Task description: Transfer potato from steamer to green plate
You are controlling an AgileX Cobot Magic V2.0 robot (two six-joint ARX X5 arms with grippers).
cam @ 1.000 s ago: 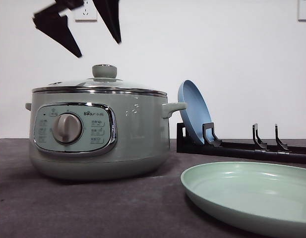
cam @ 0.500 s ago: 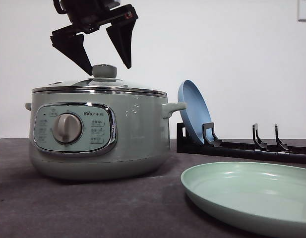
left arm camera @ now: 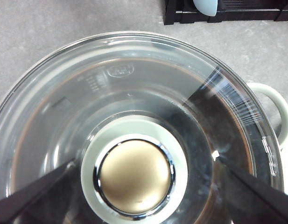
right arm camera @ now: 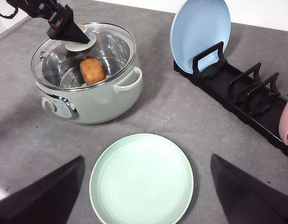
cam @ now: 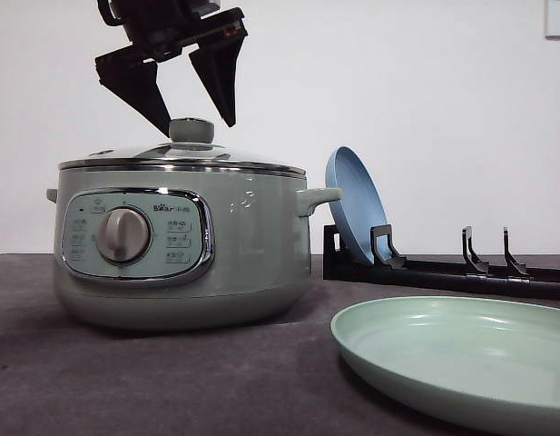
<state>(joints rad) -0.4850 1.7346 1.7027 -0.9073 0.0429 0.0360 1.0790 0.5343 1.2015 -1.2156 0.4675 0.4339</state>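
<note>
Potato: the orange-brown potato (right arm camera: 92,71) lay inside the steamer (cam: 180,245), seen through the glass from the right wrist view, a little off the pot's centre.
Steamer: the pale sage-green pot stood on the left part of the grey tabletop (cam: 171,372), its control panel and round dial (cam: 123,235) facing the front camera, one side handle (cam: 316,197) pointing toward the rack.
Lid: the glass lid (right arm camera: 87,53) sat closed on the pot; its green knob (cam: 191,131) had a gold-coloured cap ringed in chrome (clear in the left wrist view).
Left tool: the left tool (cam: 193,124) hung just above the knob with its two black fingers (cam: 139,91) spread wide, one on each side of the knob; I could not tell whether the tips touched the lid.
Right tool: the right tool (right arm camera: 146,205) was spread wide and held nothing, high above the green plate.
Green plate: the pale mint plate (right arm camera: 141,179) lay flat and bare on the tabletop, in front of the steamer and apart from it.
Dish rack: a black rack (right arm camera: 237,88) stood behind the green plate, near the steamer's handle.
Blue plate: a blue plate (right arm camera: 200,28) stood on edge in the rack's end slot nearest the pot, leaning back.
Pink item: a pink edge (right arm camera: 287,123) showed at the rack's other end; too little was visible to name it.
</note>
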